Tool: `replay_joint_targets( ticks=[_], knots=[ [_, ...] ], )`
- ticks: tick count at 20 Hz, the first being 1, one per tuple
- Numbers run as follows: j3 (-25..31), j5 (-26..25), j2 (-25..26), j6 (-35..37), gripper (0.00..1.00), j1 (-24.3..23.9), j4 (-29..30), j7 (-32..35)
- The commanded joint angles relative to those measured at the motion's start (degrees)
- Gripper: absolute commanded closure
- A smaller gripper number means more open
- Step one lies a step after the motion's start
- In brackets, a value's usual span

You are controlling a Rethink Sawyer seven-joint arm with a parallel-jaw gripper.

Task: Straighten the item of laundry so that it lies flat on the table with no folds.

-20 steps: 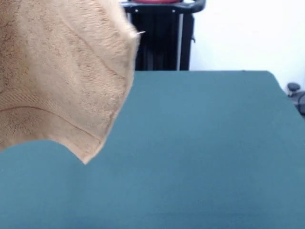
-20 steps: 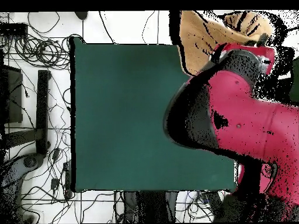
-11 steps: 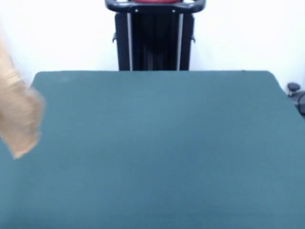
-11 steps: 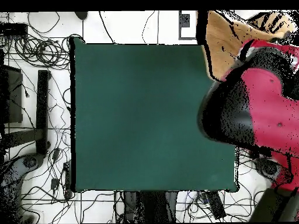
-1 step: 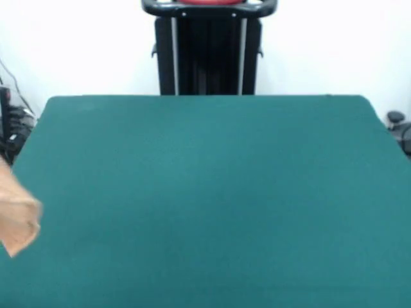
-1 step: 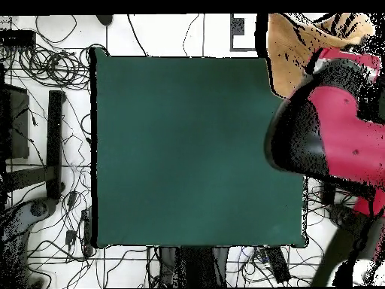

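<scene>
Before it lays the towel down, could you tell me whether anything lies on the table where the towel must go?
Nothing visible does. The green table shows only bare cloth in both views, while the towel hangs beyond its corner, under the arm.

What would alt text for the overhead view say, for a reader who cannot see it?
Seen from above, a tan-orange towel hangs bunched at the upper right corner of a dark green table, mostly past its edge, beside the red and black robot arm that covers the right side. No part of the towel lies flat on the table. Cables sprawl over the white floor on the left.
</scene>
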Motion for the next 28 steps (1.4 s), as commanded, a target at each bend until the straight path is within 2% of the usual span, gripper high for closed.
replay_joint_targets(
  ticks=[1, 3, 9, 12, 16, 19, 25, 28],
  knots=[
    [-7.64, 7.07, 8.99, -13.85, 1.00, 10.09, 8.58, 14.01],
    [-11.06, 10.57, 10.48, -15.59, 1.00, 12.15, 9.16, 14.12],
    [-15.26, 17.94, 12.75, -19.28, 1.00, 14.51, 11.41, 12.64],
    [-19.24, 23.91, 15.14, -22.24, 1.00, 17.12, 13.68, 12.63],
    [-21.43, 30.17, 17.09, -26.13, 1.00, 18.87, 16.41, 12.18],
    [-20.93, 30.69, 16.89, -27.68, 1.00, 18.57, 16.94, 11.00],
    [-16.74, 25.45, 14.81, -30.50, 1.00, 15.41, 15.67, 10.17],
    [-16.66, 26.20, 15.29, -36.09, 1.00, 15.19, 16.84, 11.05]
  ],
)
